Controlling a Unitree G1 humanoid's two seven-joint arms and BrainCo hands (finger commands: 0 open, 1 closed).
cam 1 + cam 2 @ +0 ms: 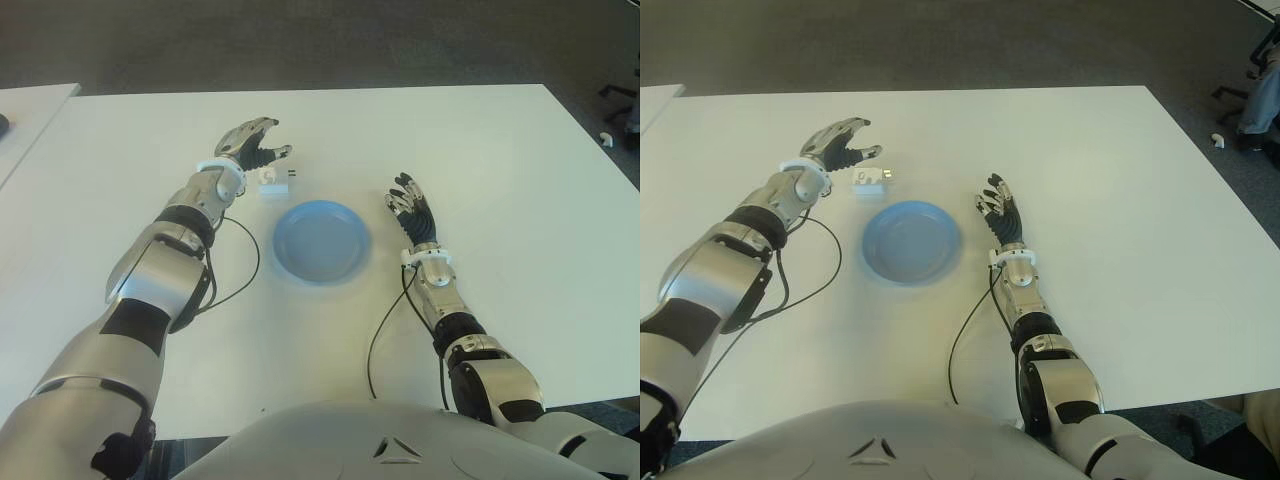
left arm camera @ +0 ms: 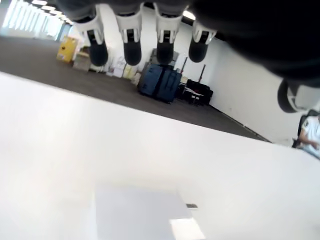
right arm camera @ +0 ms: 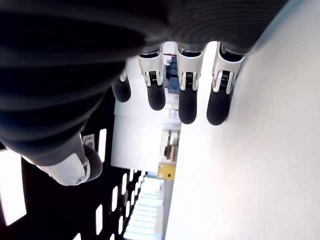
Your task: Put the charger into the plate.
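Note:
A small white charger [image 1: 274, 184] with metal prongs lies on the white table [image 1: 480, 160], just beyond the far left rim of a round blue plate [image 1: 322, 241]. My left hand [image 1: 252, 143] hovers open just behind and left of the charger, fingers spread and holding nothing. In the left wrist view the charger [image 2: 137, 215] shows below the spread fingertips [image 2: 132, 50]. My right hand [image 1: 412, 208] shows open to the right of the plate, nothing in it.
Black cables [image 1: 385, 330] trail from both wrists across the table towards me. Another white table's corner [image 1: 25, 110] shows at the far left. Dark carpet lies beyond the far edge, with a chair base [image 1: 620, 100] at the far right.

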